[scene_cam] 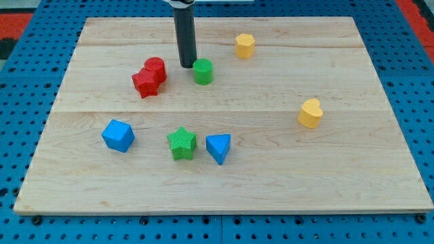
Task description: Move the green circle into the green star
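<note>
The green circle [203, 70] is a small green cylinder in the upper middle of the wooden board [352, 169]. The green star [182, 143] lies lower down, a good way toward the view's bottom from the circle. My tip [188, 66] is the lower end of the dark rod, just to the left of the green circle and close to touching it. The rod comes down from the view's top.
A red circle [156, 68] and a red star [145, 83] sit together left of my tip. A blue cube [118, 135] lies at lower left, a blue triangle [218, 147] right of the green star. A yellow hexagon [245, 45] and a yellow heart [310, 112] lie to the right.
</note>
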Robot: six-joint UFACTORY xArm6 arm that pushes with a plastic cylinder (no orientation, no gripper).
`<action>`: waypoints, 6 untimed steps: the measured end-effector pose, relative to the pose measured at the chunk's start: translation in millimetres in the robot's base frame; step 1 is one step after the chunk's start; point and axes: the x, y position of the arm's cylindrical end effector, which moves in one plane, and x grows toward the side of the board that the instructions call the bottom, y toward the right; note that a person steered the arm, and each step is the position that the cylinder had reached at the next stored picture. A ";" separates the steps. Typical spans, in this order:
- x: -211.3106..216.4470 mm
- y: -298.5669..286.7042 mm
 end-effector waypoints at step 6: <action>54.1 11.3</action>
